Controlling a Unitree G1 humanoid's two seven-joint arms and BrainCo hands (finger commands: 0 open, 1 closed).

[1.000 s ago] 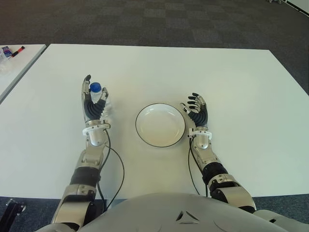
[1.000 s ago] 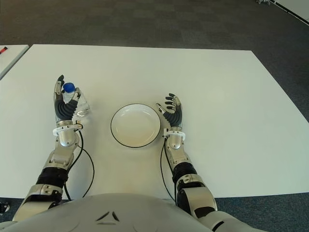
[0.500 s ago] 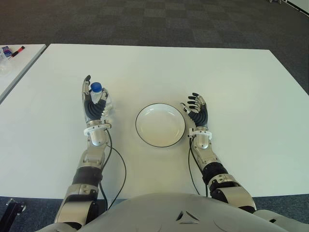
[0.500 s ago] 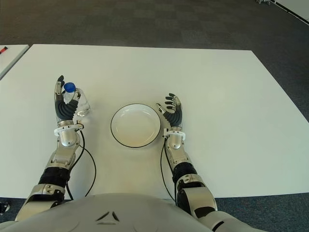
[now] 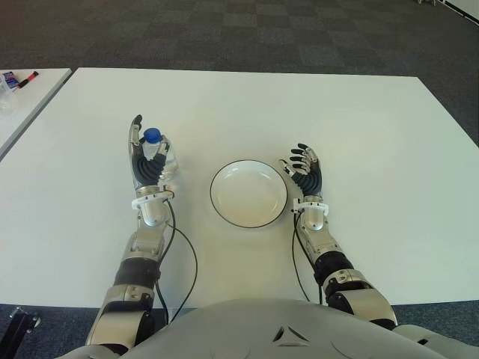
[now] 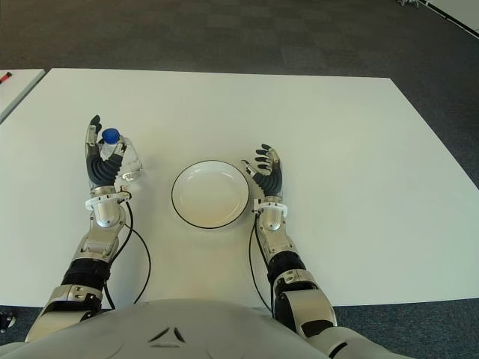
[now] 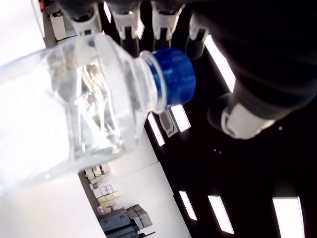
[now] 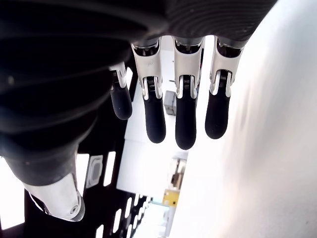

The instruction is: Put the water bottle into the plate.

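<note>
A white table (image 5: pixel 239 97) carries 1 round white plate (image 5: pixel 248 194) with a dark rim. Left of the plate, the left hand (image 5: pixel 147 166) stands upright, fingers open beside a clear, blue-capped water bottle (image 5: pixel 161 157). Right of the plate, the right hand (image 5: pixel 305 173) points upward, fingers loosely apart, holding nothing.

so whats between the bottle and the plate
Nothing: in the left eye view, only bare table separates the bottle, beside the left robot hand, from the plate.
</note>
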